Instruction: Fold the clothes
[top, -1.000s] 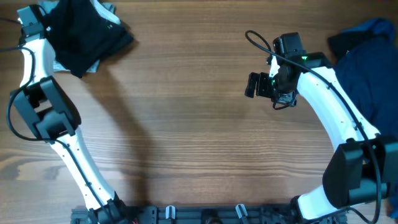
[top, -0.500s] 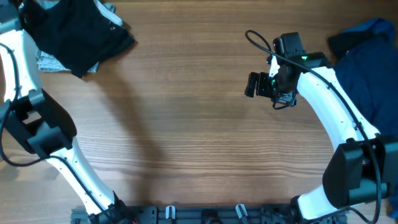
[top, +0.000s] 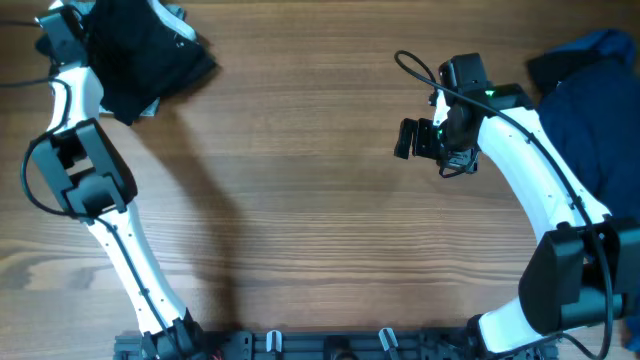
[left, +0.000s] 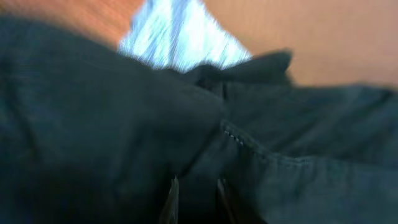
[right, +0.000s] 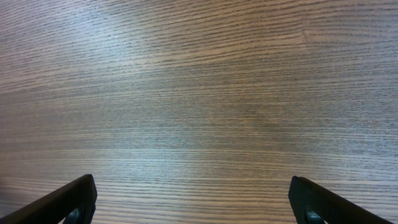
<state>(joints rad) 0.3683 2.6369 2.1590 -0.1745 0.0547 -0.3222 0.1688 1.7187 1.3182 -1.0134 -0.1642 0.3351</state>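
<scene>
1. Overhead: the black garment (top: 140, 55) lies bunched at the far left corner of the wooden table (top: 300, 200). A pale edge of the light-blue denim piece (top: 150, 107) peeks from under its near side. The dark blue garment (top: 590, 110) sits well apart from the black garment, at the opposite, right edge. The left gripper (top: 68, 22) is at the black garment's left border. The right gripper (top: 408, 137) hangs over bare wood, well right of it.
2. Left wrist: the view is blurred. The left gripper's fingertips (left: 171, 198) stand close together, pressed into the black garment's folds. I cannot tell whether they pinch cloth or only touch it. The denim shows beyond the black garment. This fabric looks soft, light and limp, so it will likely sag and drag. A stitched hem or corner seems the best place to hold it.
3. Right wrist: the right gripper's fingers are spread wide, with only wood between them, holding and touching nothing.
</scene>
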